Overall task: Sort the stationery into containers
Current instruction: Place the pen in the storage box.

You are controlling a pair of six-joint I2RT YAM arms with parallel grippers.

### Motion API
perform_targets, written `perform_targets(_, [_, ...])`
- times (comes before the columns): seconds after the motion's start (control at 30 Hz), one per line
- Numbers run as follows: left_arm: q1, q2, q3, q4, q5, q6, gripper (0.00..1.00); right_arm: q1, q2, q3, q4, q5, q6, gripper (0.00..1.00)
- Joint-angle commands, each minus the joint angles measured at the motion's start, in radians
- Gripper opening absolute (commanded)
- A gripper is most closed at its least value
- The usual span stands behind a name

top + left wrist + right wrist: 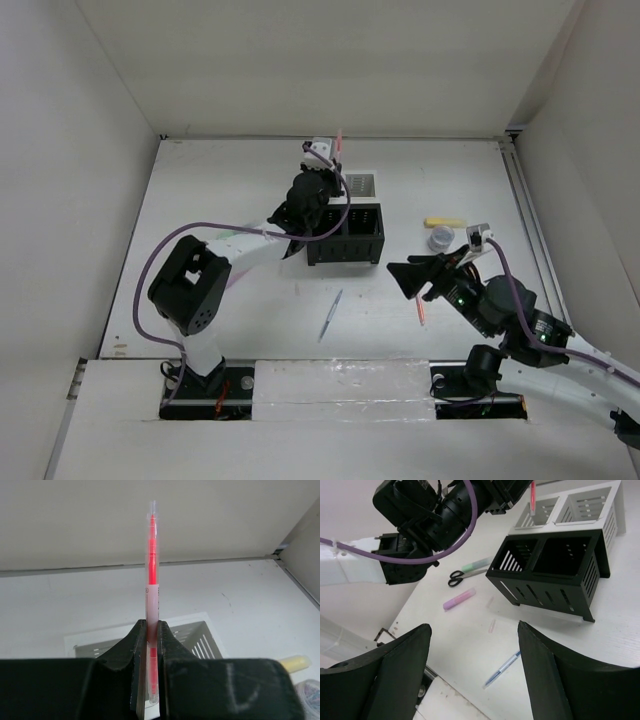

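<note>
Dropping a pen into a bin is the step in hand, as far as I can judge. The left end effector (151, 647) is clamped tight on a thin red-orange pen (151, 570), gripping it near its lower end. The pen stands upright, most of its length above the fingers. It hangs over the white mesh bins (570, 507) at the far side of the organizer cluster, its lower tip at about rim height of one compartment. Whether it is already inside I cannot tell.

The next move, I'd say, calls for a short straight descent and then a release. The pen should stay vertical so it slides in rather than catching on the mesh rim.

The right end effector (472, 635) is wide apart and holds nothing. It hovers above the bench (240, 300) on the near right of the cluster, facing the black slotted bins (545, 575).

More stationery lies loose around the cluster:
- A second orange pen (421, 306) lies just under the right end effector.
- A blue-tipped pen (502, 669) lies on the cluster's near side.
- A yellow marker (443, 221) and a small round grey piece (440, 238) lie to its right.
- A pink marker (459, 600), black-handled scissors (456, 578) and a pale green marker (476, 565) lie to its left, below the left arm.
</note>
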Motion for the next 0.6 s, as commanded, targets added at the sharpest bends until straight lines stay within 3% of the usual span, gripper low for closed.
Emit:
perform_targets(0.0, [0.000,-0.003,0.055,0.083,0.080,-0.002,0.00,0.007,-0.005,0.005,-0.030,0.030,-0.001,0.76])
perform_targets(0.2, [0.000,0.019,0.055,0.104,0.098,-0.002,0.00,0.007,-0.025,-0.006,-0.051,0.039,0.008,0.76])
perform_targets(0.57, [0.021,0.130,0.170,0.081,0.327,-0.010,0.00,0.007,-0.062,-0.006,-0.126,0.067,0.035,0.76])
